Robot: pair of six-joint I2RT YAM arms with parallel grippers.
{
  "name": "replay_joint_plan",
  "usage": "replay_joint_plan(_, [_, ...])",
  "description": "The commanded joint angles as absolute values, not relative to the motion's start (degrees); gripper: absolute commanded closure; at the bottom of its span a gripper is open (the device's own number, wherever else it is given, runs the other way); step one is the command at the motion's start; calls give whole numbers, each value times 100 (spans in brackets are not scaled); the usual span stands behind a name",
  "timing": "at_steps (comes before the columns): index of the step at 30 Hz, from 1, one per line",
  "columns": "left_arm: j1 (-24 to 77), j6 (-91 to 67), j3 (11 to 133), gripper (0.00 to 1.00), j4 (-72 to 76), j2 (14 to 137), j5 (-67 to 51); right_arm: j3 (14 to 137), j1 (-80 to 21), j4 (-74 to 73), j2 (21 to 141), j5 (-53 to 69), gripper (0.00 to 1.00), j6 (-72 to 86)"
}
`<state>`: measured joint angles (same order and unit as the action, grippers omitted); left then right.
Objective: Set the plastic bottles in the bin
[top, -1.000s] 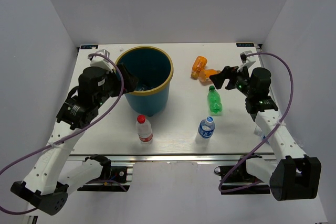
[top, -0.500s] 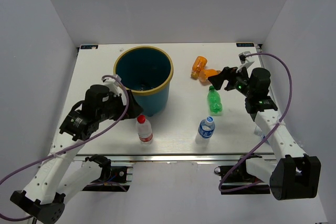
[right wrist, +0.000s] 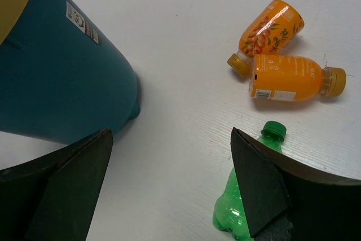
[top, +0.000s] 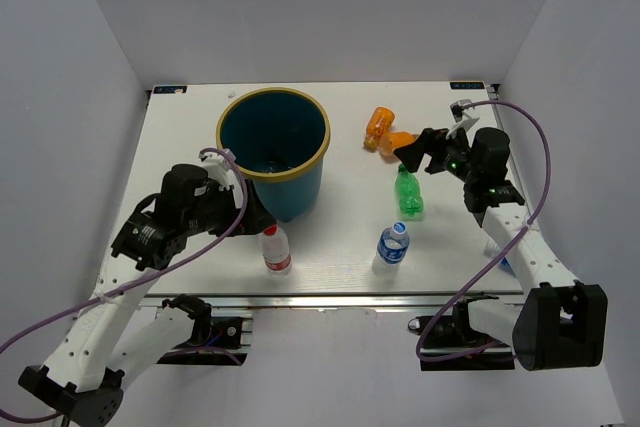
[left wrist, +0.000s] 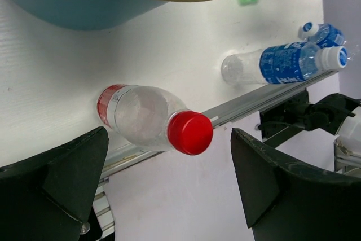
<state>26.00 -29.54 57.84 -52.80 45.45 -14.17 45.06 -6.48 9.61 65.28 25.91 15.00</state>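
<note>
Left gripper here, spread wide and holding nothing. The clear plastic bottle with the red cap and label stands upright just ahead of me, lined up with my finger gap, cap pointing at me. The round teal plastic bin sits just beyond it.

- The bin stands on the counter, toward the back left.
- A pair of bottles lies side by side, right of the bin.
- A third bottle lies just before them.
- The front-left bottle stands before the bin.
- The front-right bottle stands before the third bottle.
</note>
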Motion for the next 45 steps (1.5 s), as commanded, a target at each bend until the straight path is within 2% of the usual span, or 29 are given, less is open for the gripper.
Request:
replay_joint_plan(1, [2610,-2786,6011,2,-5563,4745,-1311,4509,-650,1134,6557,2654,11,1521])
replay_joint_plan(16, [2689,-2470,6223,2,-5493,5141,-1740,4509,-650,1134,6732,2654,11,1398])
replay_joint_plan(23, [2970,-2461,6205,2,-5528,5449,-1512,4535,-650,1134,6855,2689,11,1380])
replay_joint_plan(37, [4376,-2839,6706,2,-6293,6319,138,4588,-650,984,6899,2505,11,1222])
replay_joint_plan(39, [4430,-2874,6828,6,-6381,6389,237,4597,-650,976,6934,2496,11,1230])
replay_joint_plan(44, [4447,-2936,6996,33,-6522,6530,641,4614,-650,949,6961,2479,11,1222])
replay_joint_plan(45, [4439,-2936,6996,35,-6513,6539,633,4614,-650,949,6961,2479,11,1222])
